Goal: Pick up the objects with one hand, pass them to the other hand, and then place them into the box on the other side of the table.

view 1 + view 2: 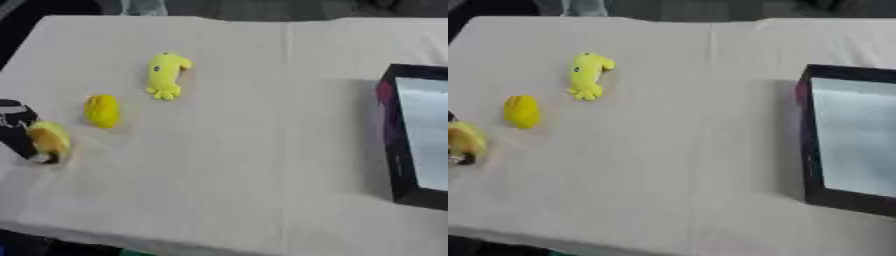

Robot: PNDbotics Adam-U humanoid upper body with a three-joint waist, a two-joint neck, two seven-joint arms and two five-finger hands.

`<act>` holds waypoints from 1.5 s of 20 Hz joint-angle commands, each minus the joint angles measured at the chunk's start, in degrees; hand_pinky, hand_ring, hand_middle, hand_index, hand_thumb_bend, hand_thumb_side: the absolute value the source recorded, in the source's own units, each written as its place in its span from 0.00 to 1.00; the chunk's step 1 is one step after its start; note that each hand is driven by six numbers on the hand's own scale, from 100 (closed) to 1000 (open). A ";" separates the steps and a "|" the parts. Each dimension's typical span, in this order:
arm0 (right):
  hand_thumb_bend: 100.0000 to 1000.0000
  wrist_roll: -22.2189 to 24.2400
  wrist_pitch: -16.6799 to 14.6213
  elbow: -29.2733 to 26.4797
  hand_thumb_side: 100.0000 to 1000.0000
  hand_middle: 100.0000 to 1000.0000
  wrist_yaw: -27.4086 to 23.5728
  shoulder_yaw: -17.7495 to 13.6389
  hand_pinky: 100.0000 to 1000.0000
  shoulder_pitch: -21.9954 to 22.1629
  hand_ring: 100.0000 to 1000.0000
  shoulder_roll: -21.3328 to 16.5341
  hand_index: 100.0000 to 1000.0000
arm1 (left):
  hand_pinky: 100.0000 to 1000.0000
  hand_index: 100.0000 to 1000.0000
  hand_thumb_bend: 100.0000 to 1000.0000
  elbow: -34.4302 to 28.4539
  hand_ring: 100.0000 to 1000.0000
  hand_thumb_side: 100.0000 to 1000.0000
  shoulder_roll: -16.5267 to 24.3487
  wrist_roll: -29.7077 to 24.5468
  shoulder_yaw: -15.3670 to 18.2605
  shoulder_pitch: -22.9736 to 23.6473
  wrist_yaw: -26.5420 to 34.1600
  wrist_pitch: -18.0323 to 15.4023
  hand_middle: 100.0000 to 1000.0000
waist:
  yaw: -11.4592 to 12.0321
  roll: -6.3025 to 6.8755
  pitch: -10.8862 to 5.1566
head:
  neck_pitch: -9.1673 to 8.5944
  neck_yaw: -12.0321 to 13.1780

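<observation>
— Looking across it, the worktop (245,150) takes up nearly everything, a pale cloth with a crease running down the middle. Why's it laid out so lopsided?

— I'd say it's for the handover. The box (808,150) sits at the robot's right edge, dark-walled with a pale inside, and nothing in it that I can make out. All the yellow things are over on the left, well apart from it. One arm probably can't cover both ends, so whatever's picked up on one side has to cross to the other hand.

— And the pieces themselves?

— The biggest is a soft toy (166,75), bright yellow and long, with a frilly end pointing toward us and a dark dot like an eye. It's lying flat, farthest back. Nearer is a yellow lump (102,111), oval with orange markings, lying by itself.

— Is the robot doing anything?

— The left hand (16,131) is at the left edge, black, with its fingers wrapped around a third yellow piece (48,139), rounded, about like the lump. It's low, at or just above the cloth; I can't tell which. Gripped from the side like that, I'd guess so the free end is there for the other hand.

— And the right hand?

— Nowhere to be seen.
</observation>
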 commanded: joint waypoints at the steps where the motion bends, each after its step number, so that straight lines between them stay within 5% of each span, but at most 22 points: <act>1: 0.00 0.21 -0.29 -0.85 0.63 1.00 -0.25 -0.39 1.00 -0.37 1.00 -2.19 1.00 | 0.74 0.46 0.41 -4.64 0.61 0.00 3.11 -6.24 2.49 -0.11 2.53 9.62 0.48 | 0.18 0.08 -0.75 | -0.08 -0.49; 14: 0.00 1.60 -0.50 -1.73 0.55 1.00 -0.50 1.23 1.00 -2.42 1.00 -3.28 1.00 | 0.73 0.46 0.32 -23.65 0.54 0.00 2.22 1.04 3.26 -0.99 6.37 13.15 0.42 | 0.05 -0.14 -1.20 | -0.83 -2.63; 21: 0.00 6.95 1.08 -4.08 0.48 1.00 3.18 8.21 1.00 -10.46 1.00 -6.39 1.00 | 0.73 0.46 0.26 -28.20 0.52 0.00 -6.57 6.17 0.19 -6.43 2.34 14.47 0.41 | -0.62 -0.36 -2.18 | -1.27 -4.02; 30: 0.00 16.55 3.30 -4.00 0.43 1.00 10.69 17.83 1.00 -21.75 1.00 -6.65 1.00 | 0.73 0.46 0.21 -28.58 0.51 0.00 -18.68 9.45 -2.65 -11.31 -6.43 11.15 0.40 | -1.25 -1.00 -2.65 | -1.00 -6.31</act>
